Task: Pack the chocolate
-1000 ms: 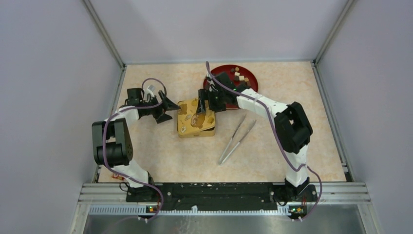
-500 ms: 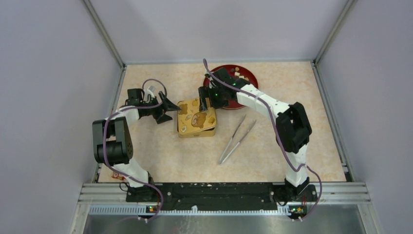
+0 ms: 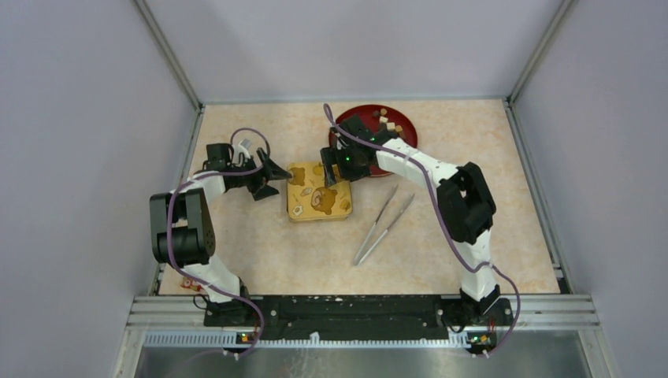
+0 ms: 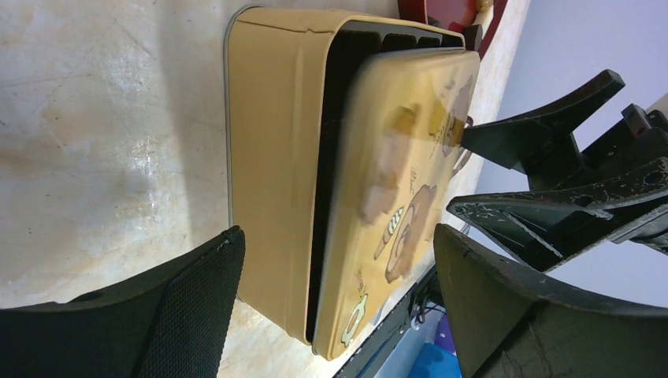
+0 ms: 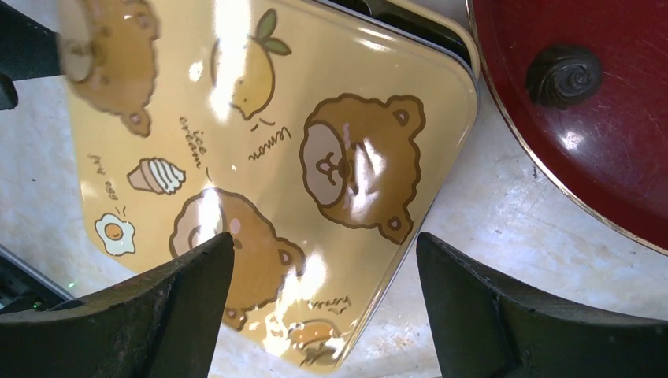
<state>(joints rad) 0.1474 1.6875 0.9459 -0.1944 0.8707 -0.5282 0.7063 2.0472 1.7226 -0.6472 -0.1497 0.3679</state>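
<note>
The chocolate (image 3: 387, 120), several tiny brown, tan and cream cubes, lies on a dark red plate (image 3: 404, 132) at the back. One dark piece (image 5: 563, 75) shows on the plate (image 5: 599, 181) in the right wrist view. A yellow tin (image 3: 318, 213) stands mid-table, and its bear-printed lid (image 3: 319, 189) lies askew on it. In the left wrist view the lid (image 4: 402, 181) tilts over the tin base (image 4: 268, 157), with a dark gap between them. My right gripper (image 3: 332, 166) is open above the lid's far corner (image 5: 268, 157). My left gripper (image 3: 276, 179) is open just left of the tin.
A pair of metal tweezers (image 3: 384, 219) lies right of the tin. The red plate touches the tin's far right corner. Enclosure walls ring the tabletop. The right gripper's black fingers (image 4: 543, 134) show beyond the lid in the left wrist view.
The lid has come down from a raised tilt in the right gripper and now lies on the tin. The right gripper has moved down slightly. The left arm has not moved.
</note>
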